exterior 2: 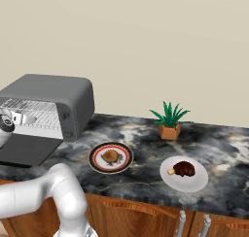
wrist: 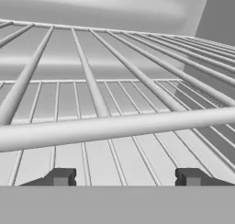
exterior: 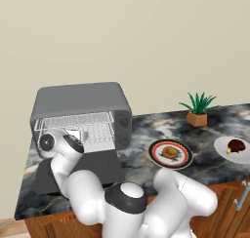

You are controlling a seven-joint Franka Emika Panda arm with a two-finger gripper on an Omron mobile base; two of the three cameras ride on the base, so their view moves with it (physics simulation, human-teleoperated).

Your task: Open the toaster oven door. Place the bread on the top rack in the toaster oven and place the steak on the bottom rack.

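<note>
Hand view looks straight into the toaster oven (exterior: pixel 80 105), where the tool (wrist: pixel 124 177) has its two dark fingertips (wrist: pixel 59 177) spread well apart with nothing between them, so it reads as open and empty. Just ahead of the fingertips a thick silver bar crosses the frame, the front edge of the top rack (wrist: pixel 114 126), and its wires run away from the tool toward the oven's grey back wall. A second wire grid shows through below it, the bottom rack (wrist: pixel 69 159).

From the left base view the tool sits at the oven mouth, in front of the racks, with the toaster oven door (exterior: pixel 80 176) folded down flat on the bench (exterior: pixel 146 129) beneath the arm. The knob panel (exterior: pixel 122 127) stands beside the tool on the oven's right front.

Well away from the tool, out on the marbled bench, the bread (exterior 2: pixel 111 156) lies on a red-rimmed plate (exterior 2: pixel 97 164). Farther from the tool again, the steak (exterior 2: pixel 183 169) rests on a plain white plate (exterior 2: pixel 192 183). Behind those two plates a small potted plant (exterior 2: pixel 169 120) stands near the wall.
</note>
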